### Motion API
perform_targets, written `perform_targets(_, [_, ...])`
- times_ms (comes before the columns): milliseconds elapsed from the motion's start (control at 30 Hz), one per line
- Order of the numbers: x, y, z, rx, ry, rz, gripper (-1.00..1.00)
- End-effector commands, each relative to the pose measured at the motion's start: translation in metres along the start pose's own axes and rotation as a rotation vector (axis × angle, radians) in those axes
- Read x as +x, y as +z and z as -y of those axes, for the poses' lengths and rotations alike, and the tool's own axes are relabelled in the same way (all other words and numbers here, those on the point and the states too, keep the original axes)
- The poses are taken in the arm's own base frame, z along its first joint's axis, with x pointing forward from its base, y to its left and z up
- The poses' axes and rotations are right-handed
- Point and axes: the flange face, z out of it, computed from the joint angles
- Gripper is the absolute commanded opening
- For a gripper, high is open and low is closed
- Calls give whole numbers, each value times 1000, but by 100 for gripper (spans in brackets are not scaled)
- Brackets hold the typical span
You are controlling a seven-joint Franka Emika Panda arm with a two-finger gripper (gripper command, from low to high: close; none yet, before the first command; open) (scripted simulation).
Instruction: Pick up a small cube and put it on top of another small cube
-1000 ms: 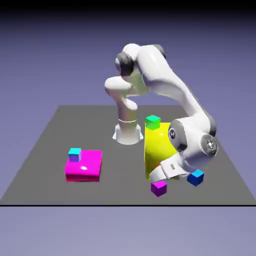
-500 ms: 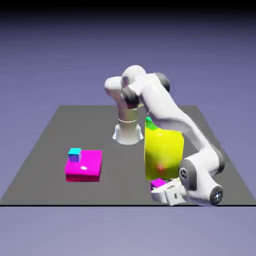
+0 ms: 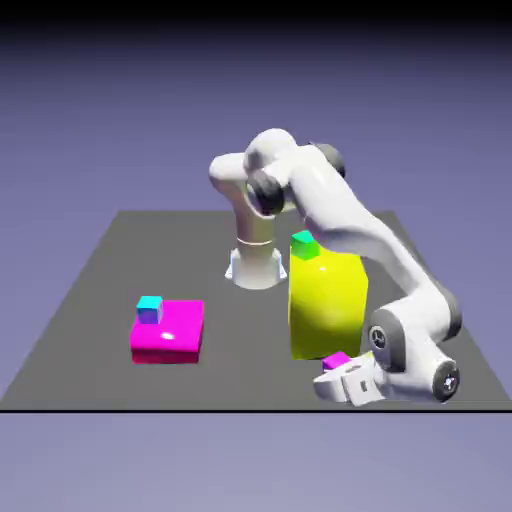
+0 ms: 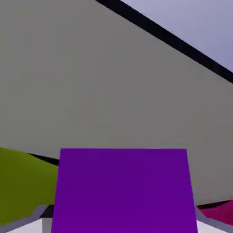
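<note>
The small cube [image 3: 336, 359], glossy purple, sits low by the table's front edge, just in front of the tall yellow block [image 3: 326, 305]. My gripper [image 3: 340, 376] is shut on it, with the hand lying low and nearly level. In the hand view the small cube [image 4: 123, 191] fills the lower middle between the grey fingertips [image 4: 42, 213], and my gripper [image 4: 122, 224] is mostly hidden behind it. A green small cube [image 3: 305, 244] rests on top of the yellow block. A cyan small cube [image 3: 149, 309] sits on the flat magenta block [image 3: 170, 332].
The robot's base [image 3: 254, 265] stands behind the yellow block. The arm's forearm and wrist [image 3: 410, 350] cover the table's front right corner. In the hand view, yellow-green [image 4: 18, 182] shows at the left, and the table's dark edge [image 4: 173, 38] runs across the upper right.
The arm came down toward the table's front edge and the jaws closed on the purple cube, which shifted slightly to the exterior view's right. The blue cube is now behind the arm.
</note>
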Motion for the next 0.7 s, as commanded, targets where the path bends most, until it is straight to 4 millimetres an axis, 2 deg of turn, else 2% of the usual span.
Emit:
perform_targets(0, [-11, -7, -2, 23, -5, -11, -100])
perform_targets(167, [-66, -37, -14, 149, -23, -56, -100])
perform_targets(300, [-110, -54, -28, 245, -32, -82, -100])
perform_targets(500, [-175, -48, -73, 240, -46, -57, -100])
perform_targets(667, [-224, -18, -121, 80, -33, 5, -100])
